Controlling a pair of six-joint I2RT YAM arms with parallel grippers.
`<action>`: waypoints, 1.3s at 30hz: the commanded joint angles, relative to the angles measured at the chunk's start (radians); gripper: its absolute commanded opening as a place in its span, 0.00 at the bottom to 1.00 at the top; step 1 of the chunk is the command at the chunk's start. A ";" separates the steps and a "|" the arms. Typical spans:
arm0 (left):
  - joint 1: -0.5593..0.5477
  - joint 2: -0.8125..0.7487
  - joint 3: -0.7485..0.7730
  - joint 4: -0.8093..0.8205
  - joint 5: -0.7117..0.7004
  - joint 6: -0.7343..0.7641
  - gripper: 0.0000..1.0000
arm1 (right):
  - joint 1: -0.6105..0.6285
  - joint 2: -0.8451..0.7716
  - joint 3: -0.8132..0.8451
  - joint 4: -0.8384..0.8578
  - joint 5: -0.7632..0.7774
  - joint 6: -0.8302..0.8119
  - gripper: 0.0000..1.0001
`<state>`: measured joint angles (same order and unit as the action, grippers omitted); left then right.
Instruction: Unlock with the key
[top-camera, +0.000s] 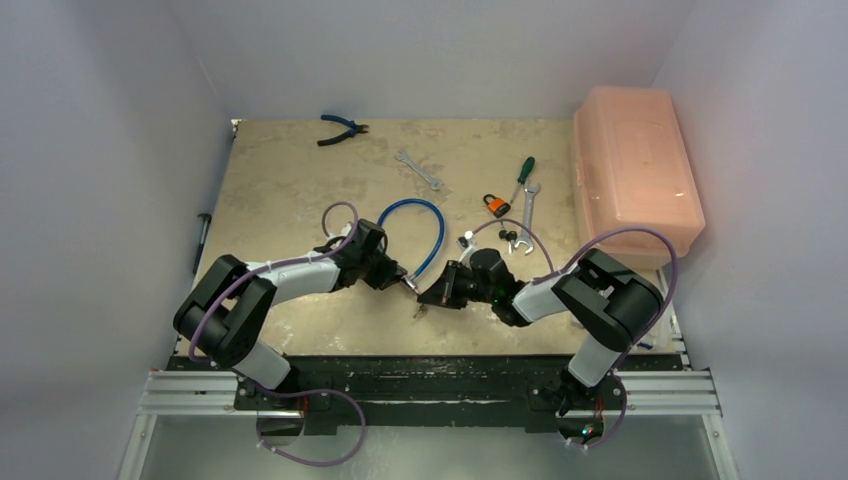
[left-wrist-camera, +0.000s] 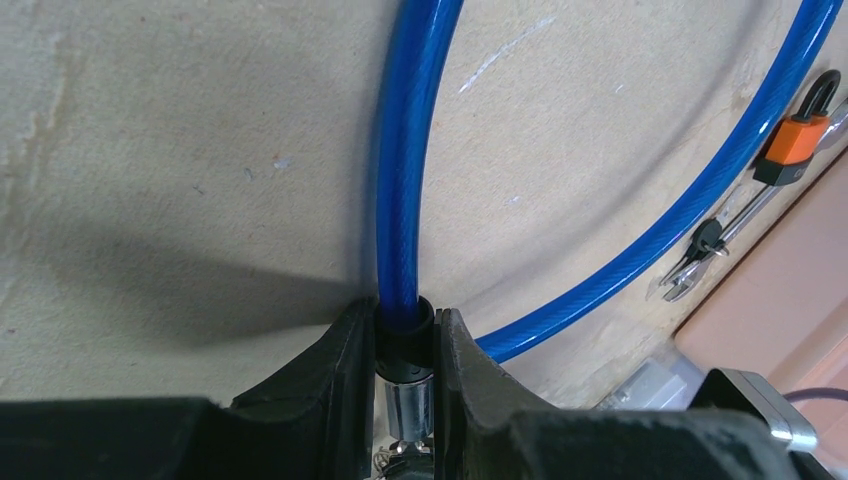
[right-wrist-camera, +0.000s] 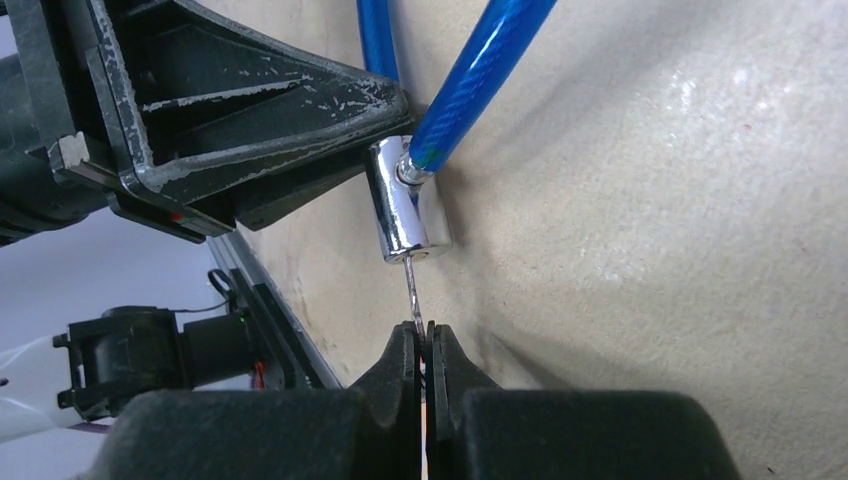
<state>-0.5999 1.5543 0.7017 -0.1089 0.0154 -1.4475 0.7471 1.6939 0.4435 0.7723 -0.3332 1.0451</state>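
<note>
Over the table (top-camera: 300, 180), left gripper (left-wrist-camera: 404, 325) clamps the cable lock (right-wrist-camera: 405, 205), right gripper (right-wrist-camera: 425, 335) pinches the key (right-wrist-camera: 411, 290); skewed twisting could bend it.

We count two black two-finger grippers: left gripper (left-wrist-camera: 405, 320), right gripper (right-wrist-camera: 425, 335). One blue plastic-coated cable lock (left-wrist-camera: 400, 150) with a chrome cylinder. One thin silver key (right-wrist-camera: 412, 290). One small orange padlock (top-camera: 495, 206). Two silver open-end wrenches (top-camera: 418, 170) (top-camera: 529, 200). One green-handled screwdriver (top-camera: 524, 170). One pair of blue-handled pliers (top-camera: 340, 128). One pink translucent plastic box (top-camera: 635, 170). One tan table (top-camera: 290, 180).
</note>
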 joint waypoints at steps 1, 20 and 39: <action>-0.008 -0.013 -0.027 -0.026 0.069 -0.001 0.00 | 0.003 -0.048 0.099 -0.087 0.125 -0.128 0.00; -0.008 -0.013 -0.049 -0.007 0.092 -0.013 0.00 | -0.007 0.044 0.059 0.131 0.021 0.094 0.00; -0.009 -0.025 -0.071 0.012 0.106 -0.019 0.00 | -0.047 0.057 0.043 0.135 0.054 0.070 0.00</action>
<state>-0.5888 1.5341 0.6590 -0.0502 0.0032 -1.4525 0.7101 1.8187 0.4297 0.9810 -0.4080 1.2118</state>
